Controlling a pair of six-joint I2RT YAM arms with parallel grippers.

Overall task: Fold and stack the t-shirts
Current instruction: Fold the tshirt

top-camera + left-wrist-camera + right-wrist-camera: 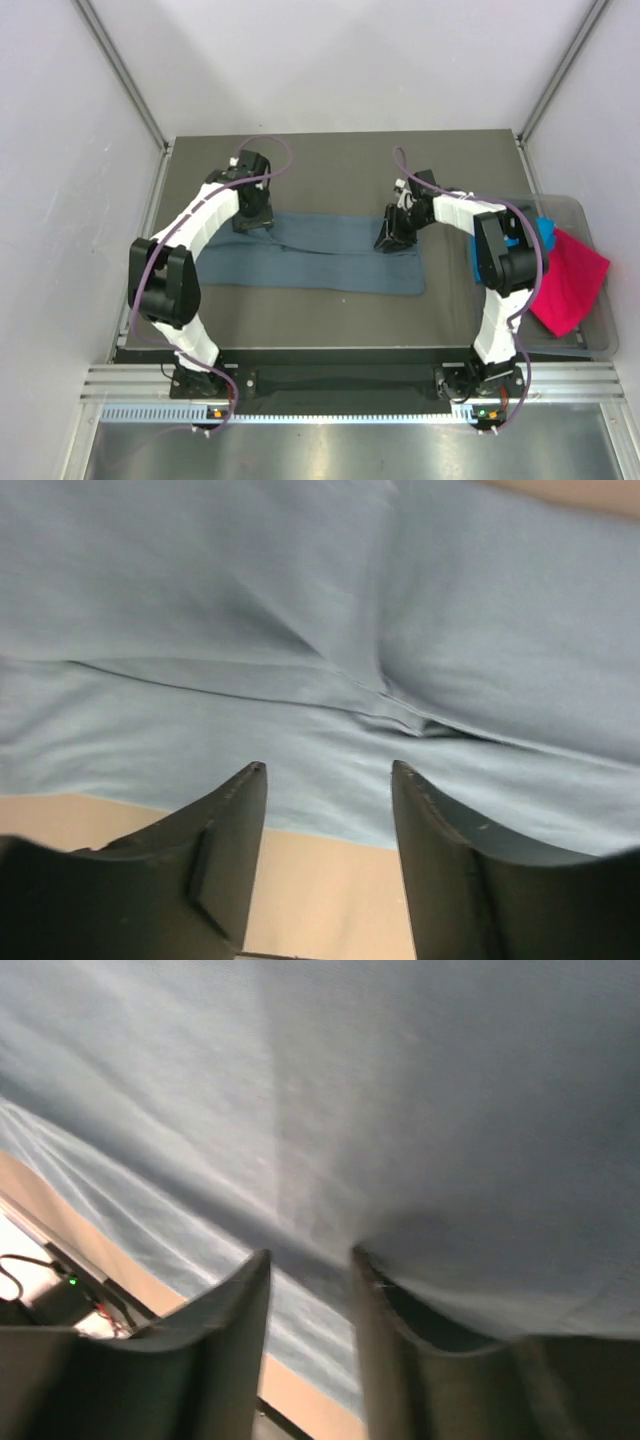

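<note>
One slate tee point(330, 258) lies folded in a strip across the worktop point(330, 322)'s middle; left gripper point(252, 222) above it stands wide, empty; right gripper point(395, 238) narrowly parted at the cloth

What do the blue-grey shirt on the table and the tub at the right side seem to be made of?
The blue-grey shirt looks like soft, matte knit cloth, perhaps cotton jersey: it lies limp and flat, and the left wrist view shows gentle creases with no shine. The tub appears to be clear, smooth plastic: its walls are see-through and keep a stiff, rounded rim.
</note>
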